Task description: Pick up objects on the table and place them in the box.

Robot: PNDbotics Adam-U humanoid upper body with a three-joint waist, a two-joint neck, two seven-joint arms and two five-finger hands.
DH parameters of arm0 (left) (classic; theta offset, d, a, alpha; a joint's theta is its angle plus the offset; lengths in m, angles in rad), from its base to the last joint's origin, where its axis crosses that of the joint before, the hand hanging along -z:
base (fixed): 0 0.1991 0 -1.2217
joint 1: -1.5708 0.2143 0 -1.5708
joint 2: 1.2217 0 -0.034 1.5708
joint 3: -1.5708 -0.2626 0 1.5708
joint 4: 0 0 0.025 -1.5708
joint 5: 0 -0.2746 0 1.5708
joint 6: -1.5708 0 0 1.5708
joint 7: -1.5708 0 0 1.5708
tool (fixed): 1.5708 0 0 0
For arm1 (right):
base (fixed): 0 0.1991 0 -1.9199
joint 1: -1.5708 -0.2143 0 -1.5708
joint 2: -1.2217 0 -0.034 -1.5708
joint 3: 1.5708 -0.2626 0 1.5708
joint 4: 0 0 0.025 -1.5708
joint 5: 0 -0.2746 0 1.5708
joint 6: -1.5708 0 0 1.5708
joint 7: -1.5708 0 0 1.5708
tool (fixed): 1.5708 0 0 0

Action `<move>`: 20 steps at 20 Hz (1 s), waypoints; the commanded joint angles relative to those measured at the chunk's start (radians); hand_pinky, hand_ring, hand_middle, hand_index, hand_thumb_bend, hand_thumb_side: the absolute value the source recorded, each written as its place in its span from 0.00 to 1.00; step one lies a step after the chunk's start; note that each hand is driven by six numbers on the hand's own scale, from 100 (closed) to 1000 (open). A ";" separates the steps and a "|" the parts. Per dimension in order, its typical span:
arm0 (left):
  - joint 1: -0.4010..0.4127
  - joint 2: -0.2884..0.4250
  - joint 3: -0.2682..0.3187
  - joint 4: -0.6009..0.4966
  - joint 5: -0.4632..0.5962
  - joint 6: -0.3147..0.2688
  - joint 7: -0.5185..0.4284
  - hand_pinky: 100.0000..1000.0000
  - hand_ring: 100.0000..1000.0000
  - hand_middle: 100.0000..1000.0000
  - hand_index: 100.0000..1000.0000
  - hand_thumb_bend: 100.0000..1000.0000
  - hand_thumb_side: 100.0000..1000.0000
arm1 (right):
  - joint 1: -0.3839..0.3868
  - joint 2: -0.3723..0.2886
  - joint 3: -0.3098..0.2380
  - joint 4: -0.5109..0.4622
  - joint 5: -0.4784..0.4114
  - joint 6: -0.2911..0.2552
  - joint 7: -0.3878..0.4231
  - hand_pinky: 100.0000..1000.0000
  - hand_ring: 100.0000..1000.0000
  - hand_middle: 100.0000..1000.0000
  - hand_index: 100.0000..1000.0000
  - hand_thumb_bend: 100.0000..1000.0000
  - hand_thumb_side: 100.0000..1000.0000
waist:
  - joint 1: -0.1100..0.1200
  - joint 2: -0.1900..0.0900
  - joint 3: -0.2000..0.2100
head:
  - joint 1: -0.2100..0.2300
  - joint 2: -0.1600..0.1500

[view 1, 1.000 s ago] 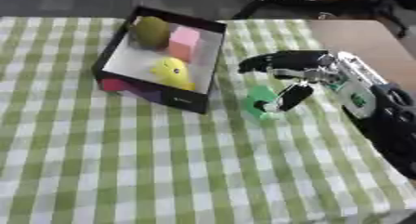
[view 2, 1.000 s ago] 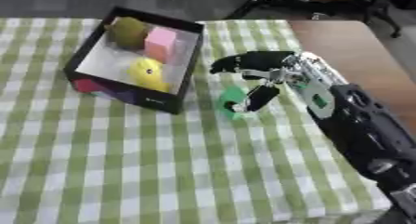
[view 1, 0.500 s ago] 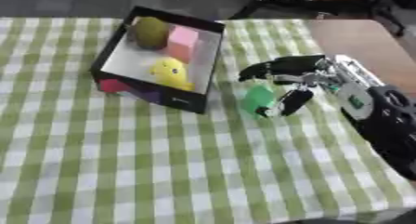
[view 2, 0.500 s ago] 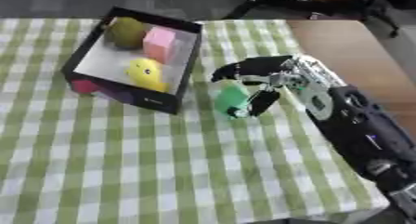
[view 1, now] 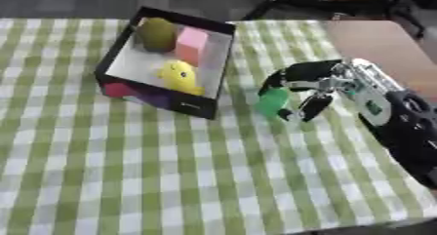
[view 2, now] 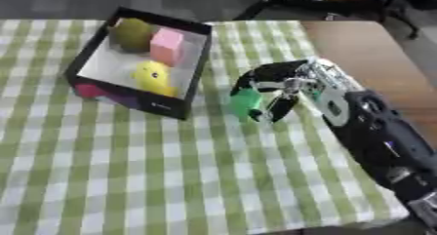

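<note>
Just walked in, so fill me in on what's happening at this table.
The robot's right hand has its fingers curled round a small green object, just right of the black box on the green checked tablecloth. The box already holds a yellow toy, a pink block and an olive-green round thing. The green object is not yet in the box. The left hand is out of sight.
</note>
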 commanded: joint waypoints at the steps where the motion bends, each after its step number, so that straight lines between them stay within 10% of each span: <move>1: -0.005 0.009 0.003 -0.013 0.003 -0.001 -0.001 0.61 0.56 0.58 0.91 0.02 1.00 | -0.021 -0.026 -0.021 -0.005 0.006 -0.004 -0.036 0.72 0.58 0.52 0.65 0.00 0.00 | 0.012 -0.025 0.001 | -0.003 -0.002; 12: -0.003 0.009 -0.004 -0.011 0.004 -0.002 -0.006 0.61 0.56 0.58 0.91 0.02 1.00 | -0.199 -0.120 -0.057 -0.071 -0.122 0.033 -0.165 0.73 0.53 0.37 0.52 0.00 0.00 | 0.011 -0.034 0.014 | -0.009 -0.002; 20: -0.018 -0.005 -0.025 -0.010 0.012 -0.007 -0.026 0.61 0.56 0.58 0.91 0.02 1.00 | -0.396 0.029 -0.043 0.111 -0.135 0.114 -0.161 0.78 0.52 0.39 0.55 0.00 0.00 | 0.027 -0.028 0.070 | -0.048 -0.002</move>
